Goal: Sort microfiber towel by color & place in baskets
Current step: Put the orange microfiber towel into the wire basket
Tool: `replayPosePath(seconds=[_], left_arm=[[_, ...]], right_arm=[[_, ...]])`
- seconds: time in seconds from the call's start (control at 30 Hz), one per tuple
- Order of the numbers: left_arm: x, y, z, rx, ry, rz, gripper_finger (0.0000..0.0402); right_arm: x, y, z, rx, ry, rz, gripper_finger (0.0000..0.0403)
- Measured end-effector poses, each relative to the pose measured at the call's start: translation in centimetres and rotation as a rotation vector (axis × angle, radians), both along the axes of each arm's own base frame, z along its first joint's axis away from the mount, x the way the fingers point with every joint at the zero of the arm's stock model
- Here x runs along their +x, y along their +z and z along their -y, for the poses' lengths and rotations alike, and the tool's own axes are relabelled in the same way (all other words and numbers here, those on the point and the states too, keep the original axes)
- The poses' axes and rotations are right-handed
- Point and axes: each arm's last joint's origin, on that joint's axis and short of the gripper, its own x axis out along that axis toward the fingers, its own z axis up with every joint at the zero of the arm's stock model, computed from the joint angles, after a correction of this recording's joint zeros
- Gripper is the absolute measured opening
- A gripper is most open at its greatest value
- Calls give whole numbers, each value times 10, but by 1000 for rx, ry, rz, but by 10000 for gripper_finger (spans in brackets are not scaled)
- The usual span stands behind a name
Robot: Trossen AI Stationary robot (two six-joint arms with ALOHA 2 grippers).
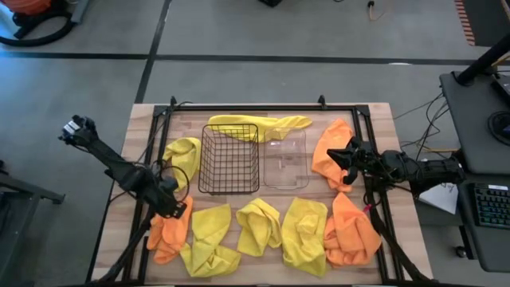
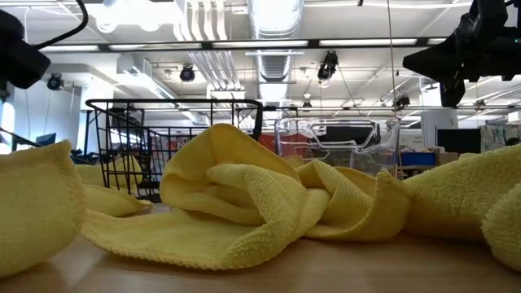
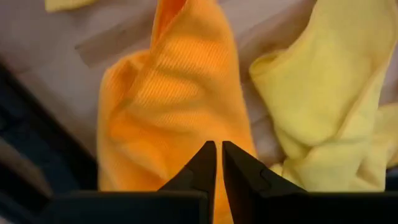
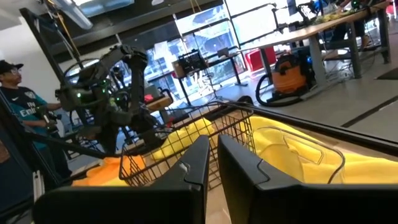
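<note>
Towels in yellow and orange lie scattered across the pale wooden bench [image 1: 271,121], ringing the two baskets at its middle: a black wire basket [image 1: 229,159] and, just beside it, a clear plastic basket [image 1: 286,159]. One yellow towel [image 1: 259,126] lies along the far side of both baskets, and whether its edge hangs into the wire one is hard to tell from above. Another yellow towel [image 1: 183,151] sits beside the wire basket. An orange towel [image 1: 170,227] lies at the near left corner, with three yellow ones in a row beside it and two orange ones on the right. The left tool [image 1: 174,207] hangs low over that corner orange towel [image 3: 171,106], its fingers almost together and gripping nothing. The right tool [image 1: 344,156] is raised over the right-hand orange towel [image 1: 331,155], its fingers likewise nearly closed and empty. Grey floor with dark tape lines surrounds the bench. Beyond it, a person [image 4: 23,109] in a teal shirt stands among other benches and equipment.
</note>
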Motion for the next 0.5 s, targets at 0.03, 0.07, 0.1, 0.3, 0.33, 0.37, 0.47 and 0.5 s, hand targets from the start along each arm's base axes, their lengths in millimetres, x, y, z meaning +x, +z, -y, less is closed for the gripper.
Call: replayPosePath(seconds=[0.03,0.07,0.1,0.3,0.33,0.37,0.47,0.5], left_arm=[[2,-2,2,3,4,5,27],[5,-3,4,1,3,9,35],[7,-4,5,6,1,7,44],[12,-12,9,94,29,-77,116],[14,-14,10,100,32,-86,129],[17,-15,12,107,35,-96,143],[23,-21,17,138,35,-134,184],[25,-23,19,151,35,-150,195]], right_arm=[[0,0,0,1,0,3,28],[0,1,0,4,0,5,28],[0,1,0,7,1,6,28],[0,0,0,8,1,3,28],[0,0,0,10,1,4,28],[0,0,0,12,1,4,28],[0,0,0,18,14,6,28],[0,0,-1,16,25,6,28]])
